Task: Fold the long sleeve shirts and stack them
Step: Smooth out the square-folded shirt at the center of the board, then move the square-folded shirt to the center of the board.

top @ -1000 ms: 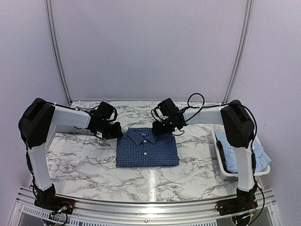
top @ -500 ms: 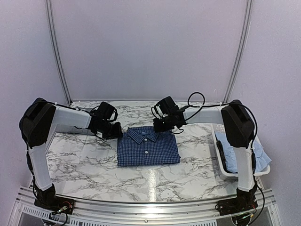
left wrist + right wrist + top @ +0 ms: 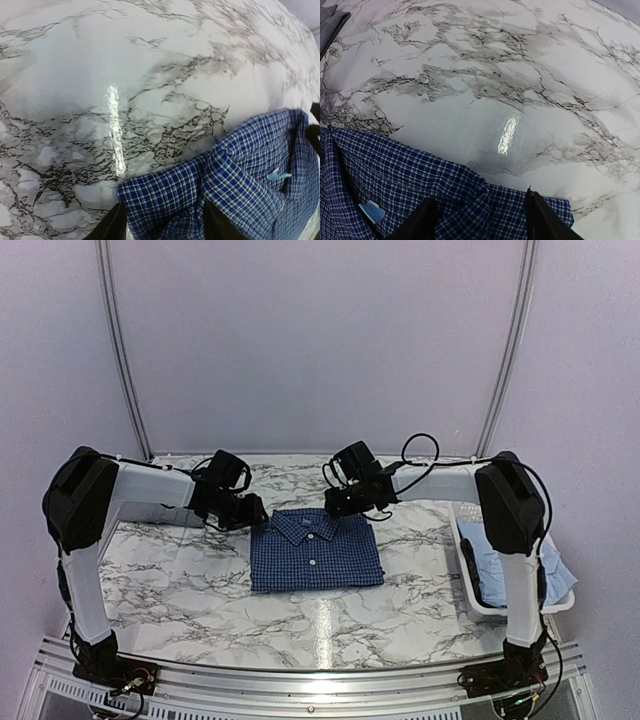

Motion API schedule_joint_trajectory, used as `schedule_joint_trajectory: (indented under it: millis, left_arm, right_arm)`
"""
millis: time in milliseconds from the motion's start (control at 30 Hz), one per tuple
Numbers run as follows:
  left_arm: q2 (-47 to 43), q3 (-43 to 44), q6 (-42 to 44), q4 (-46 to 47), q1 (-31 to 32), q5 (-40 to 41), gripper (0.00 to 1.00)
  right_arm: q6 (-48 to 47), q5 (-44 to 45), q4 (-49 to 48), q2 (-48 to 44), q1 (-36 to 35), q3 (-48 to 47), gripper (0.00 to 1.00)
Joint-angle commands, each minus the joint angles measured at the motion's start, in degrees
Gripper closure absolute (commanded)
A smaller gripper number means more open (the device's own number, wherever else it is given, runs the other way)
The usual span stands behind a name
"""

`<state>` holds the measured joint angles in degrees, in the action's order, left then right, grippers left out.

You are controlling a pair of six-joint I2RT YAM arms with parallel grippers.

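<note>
Lying folded into a neat rectangle at the middle of the marble worktop (image 3: 180, 570), the dark blue checked shirt (image 3: 315, 552) is pointing its collar toward the far edge. The overhead view is showing the whole layout: the left gripper (image 3: 250, 512) is sitting at the shirt's far left corner and the right gripper (image 3: 335, 505) at its far right corner, both low over the cloth. Only this view is taking in the white bin (image 3: 470, 585) at the right edge, where the light blue shirt (image 3: 500, 560) is lying beside a black item.

The wrist cameras are giving what the overhead cannot. On the left wrist, the left gripper (image 3: 162, 220) is standing with its fingers (image 3: 112, 227) spread, a rumpled fold of check cloth sitting loose between them; it is released. On the right wrist, the right gripper (image 3: 480, 215) is likewise parted, its fingers (image 3: 420, 220) straddling the shirt's bunched edge without pinching it. Both are also revealing a small pale blue tag (image 3: 277, 175) inside the collar.
</note>
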<state>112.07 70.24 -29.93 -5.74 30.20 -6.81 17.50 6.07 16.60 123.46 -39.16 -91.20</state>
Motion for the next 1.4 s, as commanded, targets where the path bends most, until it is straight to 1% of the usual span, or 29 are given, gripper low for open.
schedule_joint_trajectory:
  millis: [0, 133, 167, 233, 267, 367, 500, 600, 767, 967, 1200, 1367]
  left_arm:
    - [-2.0, 2.7, 1.9, -2.9, -1.2, 2.3, 0.39]
    - [-5.1, 2.4, 2.3, -3.8, -1.9, 5.2, 0.24]
    - [-6.1, 2.1, 2.3, -3.8, -2.1, 5.8, 0.2]
    - [-8.0, 1.4, 2.3, -4.0, -2.6, 6.4, 0.17]
    - [-8.8, 1.1, 2.1, -4.4, -3.1, 8.2, 0.16]
    - [-10.0, 0.9, 1.0, -6.1, -5.0, 11.6, 0.09]
    - [-10.4, 0.6, -0.6, -7.9, -8.3, 14.2, 0.08]
    - [-10.5, -0.4, -1.2, -8.5, -9.9, 16.0, 0.08]
    - [-10.1, -2.6, -2.8, -8.6, -12.2, 15.1, 0.08]
    - [-8.0, -1.8, -1.8, -8.5, -12.7, 14.4, 0.07]
    - [-4.0, 0.0, 0.4, -7.1, -12.8, 13.0, 0.07]
    - [-2.9, 2.1, 1.8, -6.4, -13.1, 14.2, 0.07]
  right_arm:
    - [-1.4, 2.8, 1.4, -5.5, -2.8, -0.9, 0.39]
    - [-0.6, 4.9, 2.1, -7.8, -6.6, 0.7, 0.25]
    - [-0.1, 4.7, 1.4, -8.3, -7.6, 1.5, 0.23]
    - [0.7, 4.2, 0.5, -8.7, -10.1, 2.1, 0.23]
    - [0.8, 4.4, 0.8, -8.2, -11.4, 1.6, 0.22]
    - [0.6, 8.0, 3.8, -4.5, -15.3, -2.6, 0.21]
    - [0.3, 13.2, 8.2, 1.2, -19.2, -8.4, 0.14]
    - [0.9, 14.2, 8.4, 3.4, -21.1, -8.7, 0.1]
    - [1.5, 14.4, 7.0, 5.1, -21.6, -5.8, 0.08]
    - [2.0, 17.2, 7.8, 6.7, -21.4, -2.3, 0.06]
    - [3.3, 16.9, 4.3, 2.5, -19.1, 6.0, 0.05]
    - [4.4, 16.4, 2.4, -0.5, -16.7, 11.5, 0.05]
